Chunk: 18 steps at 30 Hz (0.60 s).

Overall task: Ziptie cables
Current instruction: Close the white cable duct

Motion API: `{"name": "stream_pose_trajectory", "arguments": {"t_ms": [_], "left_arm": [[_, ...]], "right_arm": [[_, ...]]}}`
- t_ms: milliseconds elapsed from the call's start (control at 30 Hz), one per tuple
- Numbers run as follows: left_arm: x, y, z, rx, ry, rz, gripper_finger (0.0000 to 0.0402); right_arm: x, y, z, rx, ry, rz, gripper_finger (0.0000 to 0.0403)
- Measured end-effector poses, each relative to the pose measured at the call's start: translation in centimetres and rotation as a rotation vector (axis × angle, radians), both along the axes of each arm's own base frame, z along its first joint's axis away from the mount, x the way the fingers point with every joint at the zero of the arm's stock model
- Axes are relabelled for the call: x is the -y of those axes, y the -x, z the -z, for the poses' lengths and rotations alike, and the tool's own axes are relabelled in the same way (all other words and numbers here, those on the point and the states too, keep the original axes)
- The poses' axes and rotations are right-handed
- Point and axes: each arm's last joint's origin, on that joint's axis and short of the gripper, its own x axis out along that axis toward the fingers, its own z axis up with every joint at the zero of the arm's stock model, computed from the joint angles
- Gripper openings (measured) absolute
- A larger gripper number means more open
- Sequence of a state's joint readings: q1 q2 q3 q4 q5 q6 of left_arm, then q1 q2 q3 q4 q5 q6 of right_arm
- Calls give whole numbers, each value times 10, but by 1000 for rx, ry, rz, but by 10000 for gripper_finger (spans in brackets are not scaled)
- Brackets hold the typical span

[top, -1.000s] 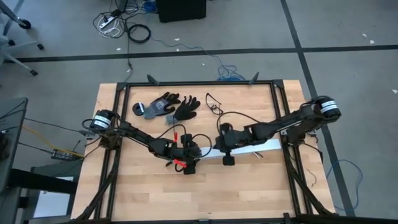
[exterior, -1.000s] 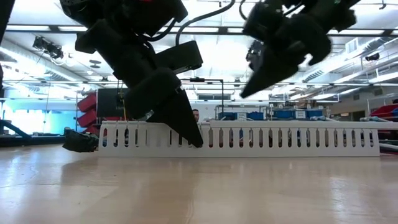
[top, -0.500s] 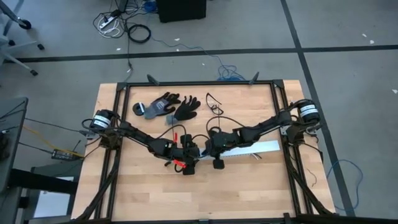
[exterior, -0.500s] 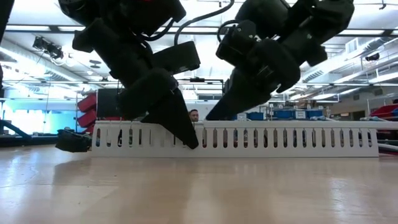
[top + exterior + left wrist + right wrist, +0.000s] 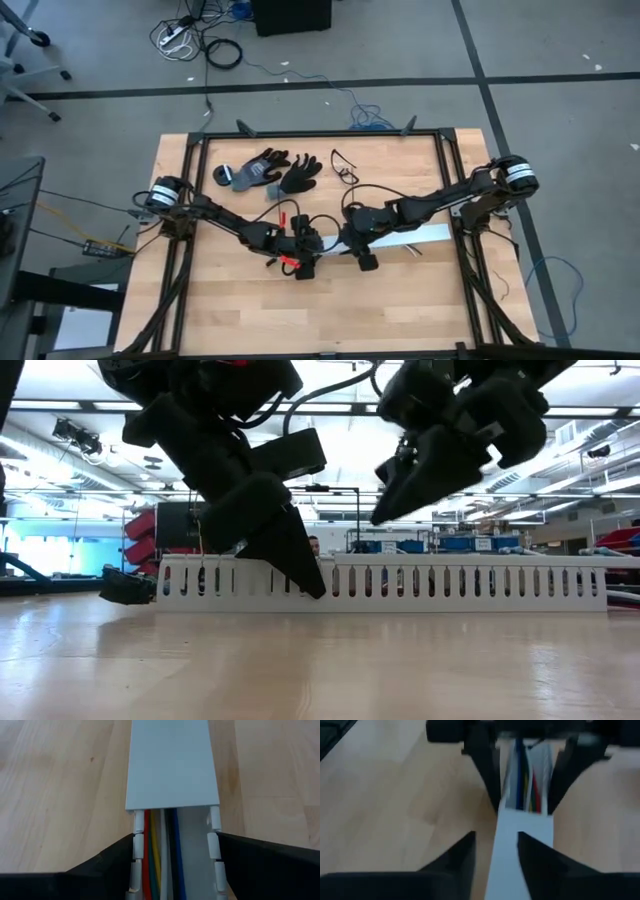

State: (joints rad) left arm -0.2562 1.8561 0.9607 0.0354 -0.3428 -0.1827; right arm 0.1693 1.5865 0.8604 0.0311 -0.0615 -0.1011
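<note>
Left gripper straddles the slotted duct, fingers apart; right gripper parted over its lid; lid could pinch the cables.

Lighting is even and bright overhead, casting only soft, short shadows under the arms on the wooden table. In the low view, ceiling lights backlight the scene, reducing both arms to near-black silhouettes against a washed-out background. The left wrist view is sharp. The right wrist view is blurred throughout; the white duct shows soft edges.
</note>
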Motion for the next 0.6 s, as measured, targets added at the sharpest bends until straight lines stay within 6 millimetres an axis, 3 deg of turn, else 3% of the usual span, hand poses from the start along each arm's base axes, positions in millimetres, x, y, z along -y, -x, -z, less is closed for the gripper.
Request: {"name": "stream_pose_trajectory", "arguments": {"t_ms": [167, 300, 433, 600], "left_arm": [[0, 0, 0, -2, -7, 8, 245], [0, 0, 0, -3, -7, 8, 245], [0, 0, 0, -2, 1, 1, 245], [0, 0, 0, -2, 4, 2, 245]], "right_arm": [[4, 5, 7, -94, -2, 43, 241], [10, 8, 6, -110, 54, 162, 299], [13, 14, 12, -213, 56, 196, 322], [12, 19, 15, -282, -4, 230, 320]]}}
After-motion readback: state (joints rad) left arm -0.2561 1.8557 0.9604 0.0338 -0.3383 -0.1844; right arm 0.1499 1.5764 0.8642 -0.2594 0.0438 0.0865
